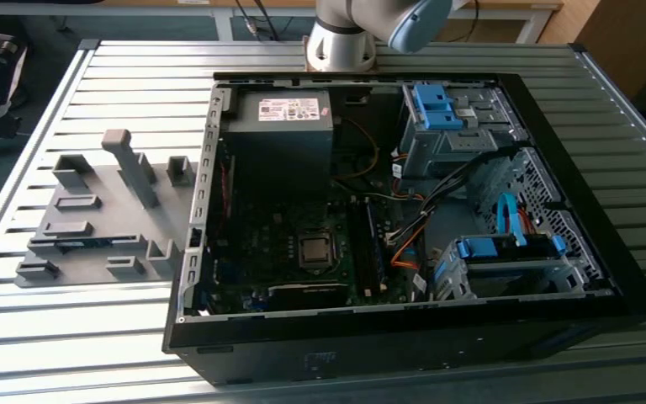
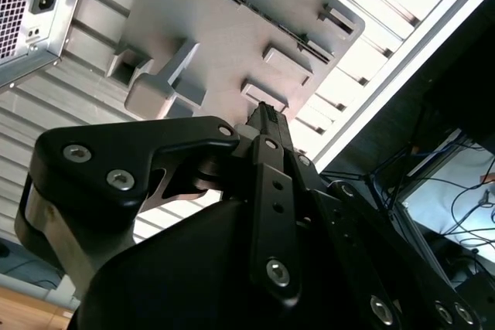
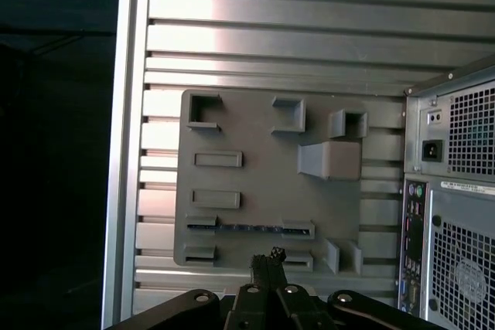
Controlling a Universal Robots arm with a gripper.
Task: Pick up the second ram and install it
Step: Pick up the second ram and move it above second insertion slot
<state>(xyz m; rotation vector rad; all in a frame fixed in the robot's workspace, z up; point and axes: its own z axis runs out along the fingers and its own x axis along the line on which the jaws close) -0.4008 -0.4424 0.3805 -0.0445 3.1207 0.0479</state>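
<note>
Gripper (image 3: 267, 256) fingertips pinched narrow, holding nothing, hovering above grey tray (image 3: 263, 179). Blue ram (image 3: 249, 227) stands on edge in a tray slot, low at the exterior view's left, beside open computer case (image 1: 436, 341).

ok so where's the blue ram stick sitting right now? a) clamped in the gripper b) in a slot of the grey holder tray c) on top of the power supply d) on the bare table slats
b: in the first wrist view the second ram lies in a slot of the grey holder tray, and the gripper hangs clear of it, holding nothing.
</note>
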